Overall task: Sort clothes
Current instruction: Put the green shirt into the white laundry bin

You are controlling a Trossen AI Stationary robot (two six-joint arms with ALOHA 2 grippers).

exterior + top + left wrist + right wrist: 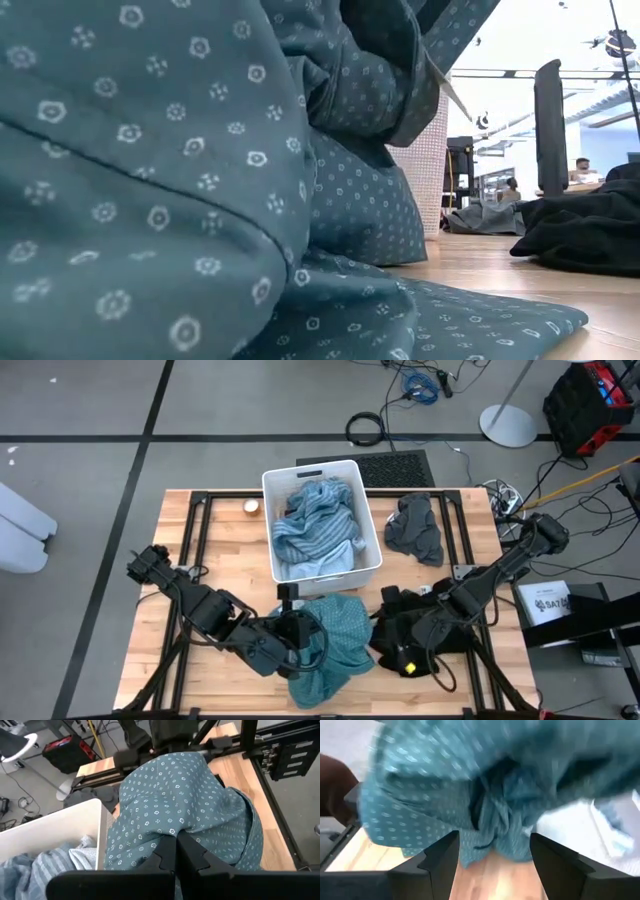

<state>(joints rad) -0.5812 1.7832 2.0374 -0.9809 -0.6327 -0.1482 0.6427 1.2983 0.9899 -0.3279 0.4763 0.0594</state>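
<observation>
Pinching the teal shirt [335, 635], the left pincer [176, 851] is pressed together; the right pincer [492, 851] (spread) probably hovers close, risking a snag.

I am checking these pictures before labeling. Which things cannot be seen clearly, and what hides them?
- Low view: the teal garment fills most of the picture, hiding most of the table.
- High view: the bin bottom is hidden by striped clothes.
- High view: the right hand is lost against the black garment.
- Right wrist view: the teal garment is blurred.
</observation>
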